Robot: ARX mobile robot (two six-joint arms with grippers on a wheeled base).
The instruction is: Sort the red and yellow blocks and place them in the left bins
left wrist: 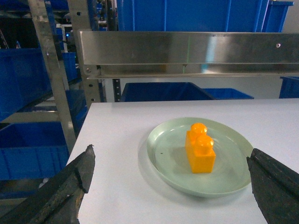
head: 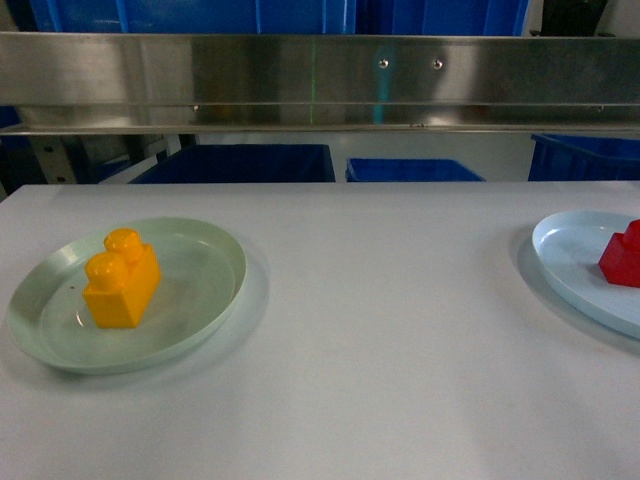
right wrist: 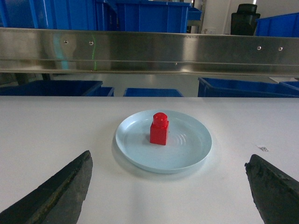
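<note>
An orange-yellow two-stud block [head: 120,278] [left wrist: 200,148] stands on a pale green plate [head: 200,320] [left wrist: 163,154] at the table's left. A red block [head: 622,255] [right wrist: 159,128] stands on a light blue plate [head: 565,255] [right wrist: 187,149] at the right edge of the head view. My left gripper [left wrist: 170,163] is open, held back from the green plate with nothing between its fingers. My right gripper [right wrist: 168,168] is open too, short of the blue plate and empty. Neither gripper shows in the head view.
A steel rail [head: 320,85] runs across behind the white table [head: 400,380]. Blue bins [head: 240,163] [head: 412,170] sit low beyond the far edge, more stand on racks at the left [left wrist: 28,79]. A small printed tag [right wrist: 263,149] lies right of the blue plate.
</note>
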